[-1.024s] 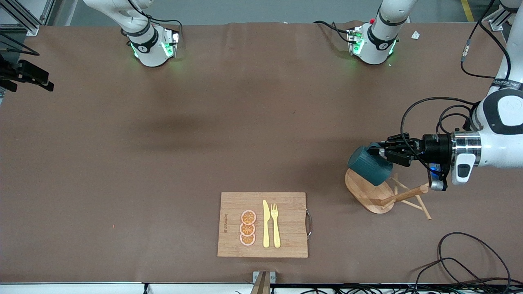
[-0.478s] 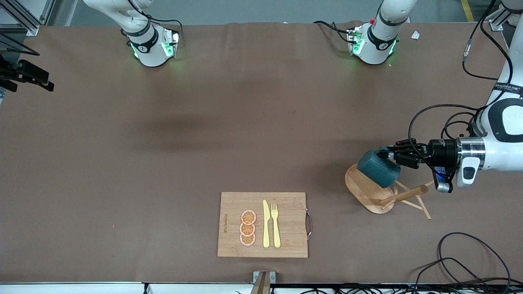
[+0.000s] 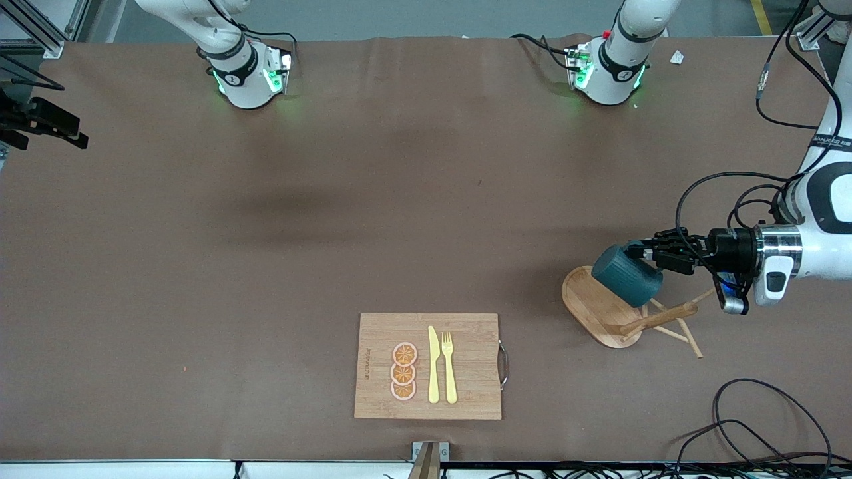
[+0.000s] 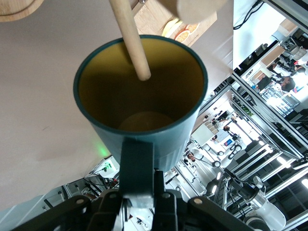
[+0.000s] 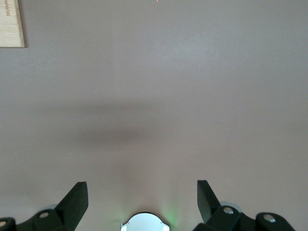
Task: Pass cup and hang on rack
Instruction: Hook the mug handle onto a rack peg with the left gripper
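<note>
The dark teal cup point(image 3: 626, 275) hangs tilted in the air over the oval base of the wooden rack point(image 3: 597, 307). My left gripper point(image 3: 644, 252) is shut on its small handle point(image 4: 137, 163). In the left wrist view the cup's point(image 4: 140, 91) yellow inside faces outward, and the tip of a rack peg point(image 4: 131, 38) shows across its mouth. The rack's post point(image 3: 659, 318) and thin pegs stick out past the cup toward the left arm's end of the table. My right gripper point(image 5: 142, 196) is open over bare table, with nothing between its fingers; it waits, at the edge of the front view.
A rectangular cutting board point(image 3: 466, 359) with orange slices point(image 3: 403, 372), a yellow knife point(image 3: 432, 364) and a fork point(image 3: 448, 366) lies near the front edge. Loose cables point(image 3: 765, 412) lie at the left arm's end. The brown table point(image 3: 333, 219) fills the middle.
My left gripper has carried the cup sideways over the rack's base toward its post and pegs. The right arm has not moved.
</note>
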Controlling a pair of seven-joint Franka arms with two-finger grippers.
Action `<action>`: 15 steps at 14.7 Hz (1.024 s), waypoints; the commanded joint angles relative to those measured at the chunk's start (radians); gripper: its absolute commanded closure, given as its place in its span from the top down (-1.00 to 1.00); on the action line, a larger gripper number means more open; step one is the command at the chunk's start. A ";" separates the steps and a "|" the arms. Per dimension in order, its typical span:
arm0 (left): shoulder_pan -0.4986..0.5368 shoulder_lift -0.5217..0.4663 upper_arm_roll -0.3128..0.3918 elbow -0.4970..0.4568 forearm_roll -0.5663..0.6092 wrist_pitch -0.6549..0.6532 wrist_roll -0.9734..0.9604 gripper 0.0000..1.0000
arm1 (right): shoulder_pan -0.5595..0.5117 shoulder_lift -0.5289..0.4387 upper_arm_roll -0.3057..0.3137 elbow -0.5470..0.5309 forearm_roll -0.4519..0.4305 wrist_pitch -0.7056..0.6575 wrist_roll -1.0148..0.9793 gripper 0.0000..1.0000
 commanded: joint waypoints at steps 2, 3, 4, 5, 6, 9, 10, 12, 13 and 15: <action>0.019 -0.009 0.003 0.010 -0.026 -0.028 0.026 -0.98 | 0.006 -0.031 0.003 -0.029 0.002 0.008 0.011 1.00; 0.024 -0.007 0.003 0.010 -0.026 -0.034 0.032 -0.98 | 0.006 -0.031 0.003 -0.029 0.002 0.007 0.011 1.00; 0.025 -0.004 0.003 0.010 -0.027 -0.040 0.041 -0.98 | 0.006 -0.031 0.003 -0.029 0.002 0.011 0.011 1.00; 0.028 -0.001 0.004 0.010 -0.026 -0.043 0.049 -0.98 | 0.007 -0.031 0.004 -0.027 0.001 0.013 0.011 1.00; 0.031 0.002 0.022 0.010 -0.026 -0.047 0.062 -0.98 | 0.009 -0.031 0.013 -0.027 -0.001 0.014 0.011 1.00; 0.031 0.011 0.042 0.010 -0.027 -0.047 0.110 -0.98 | 0.003 -0.031 0.021 -0.027 -0.004 0.016 0.010 1.00; 0.030 0.016 0.044 0.010 -0.027 -0.047 0.115 -0.98 | 0.003 -0.029 0.020 -0.027 -0.004 0.020 0.010 1.00; 0.030 0.021 0.045 0.010 -0.027 -0.047 0.124 -0.98 | 0.001 -0.029 0.020 -0.027 -0.005 0.026 0.010 1.00; 0.030 0.024 0.045 0.010 -0.027 -0.047 0.125 -0.98 | 0.000 -0.029 0.018 -0.027 -0.005 0.031 0.008 1.00; 0.030 0.036 0.045 0.013 -0.026 -0.047 0.130 -0.97 | -0.005 -0.029 0.017 -0.029 -0.005 0.031 0.008 1.00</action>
